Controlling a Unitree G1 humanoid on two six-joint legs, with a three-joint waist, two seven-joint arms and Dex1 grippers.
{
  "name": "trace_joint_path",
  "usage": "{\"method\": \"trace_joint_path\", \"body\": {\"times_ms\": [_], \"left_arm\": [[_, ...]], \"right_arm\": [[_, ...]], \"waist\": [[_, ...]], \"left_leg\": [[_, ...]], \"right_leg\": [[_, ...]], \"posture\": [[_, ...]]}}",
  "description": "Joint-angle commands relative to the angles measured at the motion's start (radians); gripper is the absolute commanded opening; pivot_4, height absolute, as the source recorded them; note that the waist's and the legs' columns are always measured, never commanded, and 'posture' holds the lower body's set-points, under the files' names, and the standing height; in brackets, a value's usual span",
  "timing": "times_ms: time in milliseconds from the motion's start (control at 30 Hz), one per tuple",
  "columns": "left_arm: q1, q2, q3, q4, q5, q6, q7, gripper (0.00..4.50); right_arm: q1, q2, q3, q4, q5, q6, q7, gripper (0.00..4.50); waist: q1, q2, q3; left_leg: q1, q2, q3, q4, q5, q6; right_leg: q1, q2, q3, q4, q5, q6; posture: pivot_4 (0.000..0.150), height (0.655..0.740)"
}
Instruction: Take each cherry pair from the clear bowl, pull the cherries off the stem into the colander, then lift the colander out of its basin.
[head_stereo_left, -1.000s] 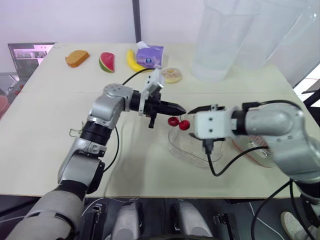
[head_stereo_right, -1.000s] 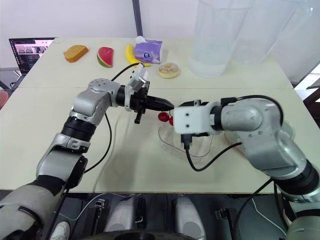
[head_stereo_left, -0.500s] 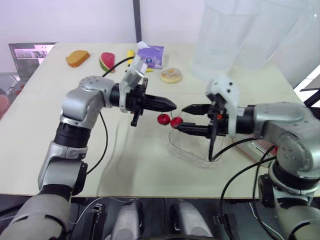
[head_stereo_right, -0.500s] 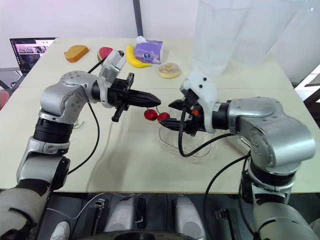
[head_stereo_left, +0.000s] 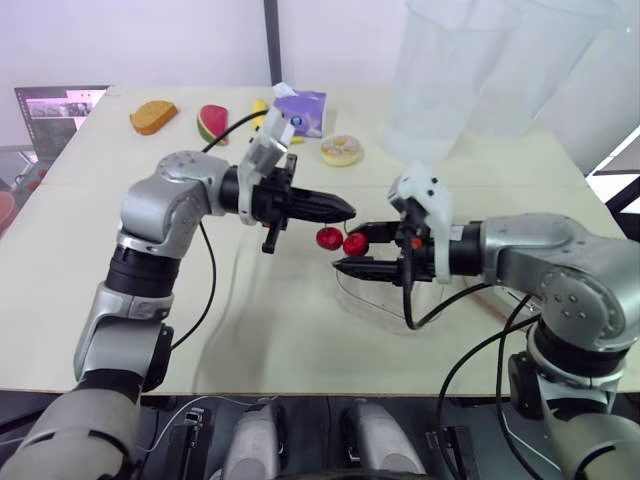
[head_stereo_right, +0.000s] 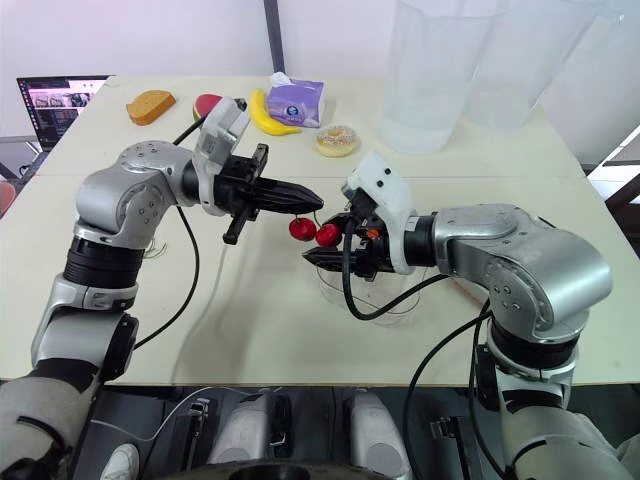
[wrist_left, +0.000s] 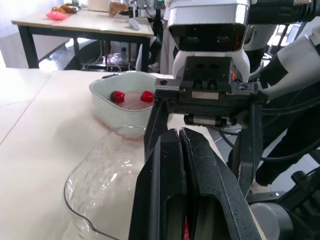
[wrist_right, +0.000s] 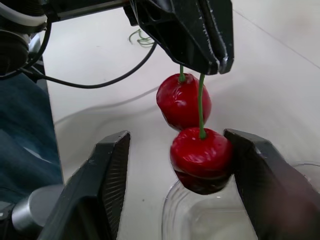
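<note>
- Head views: the left hand (head_stereo_left: 342, 210) is pinching the stem of the cherry pair (head_stereo_left: 342, 240) with its fingers pressed together. The two cherries are dangling in the air just over the robot's-left edge of the clear bowl (head_stereo_left: 385, 308), which is sitting on the desk (head_stereo_left: 280, 330).
- The right hand (head_stereo_left: 352, 250) is reaching in across the bowl. Its fingers are apart, bracketing the cherry nearer the bowl.
- Left wrist view: the left hand's fingers are closing flat against each other, hiding the stem between them. The right hand is facing them, spread wide.
- Just beyond the bowl, the colander (wrist_left: 131, 102) is sitting inside its basin (wrist_left: 102, 105) with two loose cherries (wrist_left: 118, 96) in it. I cannot tell whether basin and bowl are touching.
- Right wrist view: the lower cherry is hanging between the right hand's spread fingers (wrist_right: 112, 165). One finger looks to be brushing its side, and the other is standing clear.
- Step in hand, as I judge it: this is the pull-off for this pair, with the grip on the fruit not yet made.
- The next move is asking the right hand to close on that cherry and tug it away while the left is holding the stem firm.
- The fruit then needs carrying past the bowl to the colander, since a cherry dropped here would be falling beside or into the bowl.
- Lifting the colander out is not yet due.
</note>
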Motion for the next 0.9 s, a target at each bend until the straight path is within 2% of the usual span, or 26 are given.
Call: {"method": "trace_joint_path", "body": {"times_ms": [33,100,167,900], "left_arm": [[-0.008,0.01,0.014,-0.034,-0.013,-0.007,0.006,0.0],[-0.008,0.01,0.012,-0.034,-0.012,-0.01,0.007,0.0],[-0.008,0.008,0.011,-0.03,-0.009,-0.014,0.008,0.0],[-0.008,0.039,0.111,-0.02,-0.082,0.062,0.138,0.0]], "right_arm": [[-0.015,0.003,-0.031,-0.004,0.051,0.007,-0.033,1.38],[-0.017,0.0,-0.037,0.0,0.071,0.007,-0.051,0.46],[-0.018,-0.006,-0.042,0.001,0.092,0.007,-0.067,0.1],[0.168,-0.115,-0.149,-0.056,0.207,0.007,-0.191,0.1]], "waist": [[0.0,0.0,0.0],[0.0,0.0,0.0],[0.0,0.0,0.0],[-0.002,0.0,0.0]], "left_leg": [[0.0,0.0,0.0,0.0,0.0,0.0],[0.0,0.0,0.0,0.0,0.0,0.0],[0.0,0.0,0.0,0.0,0.0,0.0],[-0.001,0.0,0.0,-0.001,0.0,0.0]], "right_leg": [[0.0,0.0,0.0,0.0,0.0,0.0],[0.0,0.0,0.0,0.0,0.0,0.0],[0.0,0.0,0.0,0.0,0.0,0.0],[0.0,0.0,0.001,-0.001,0.0,0.0]], "posture": [[0.15,0.74],[0.15,0.74],[0.15,0.74],[0.15,0.74]]}}
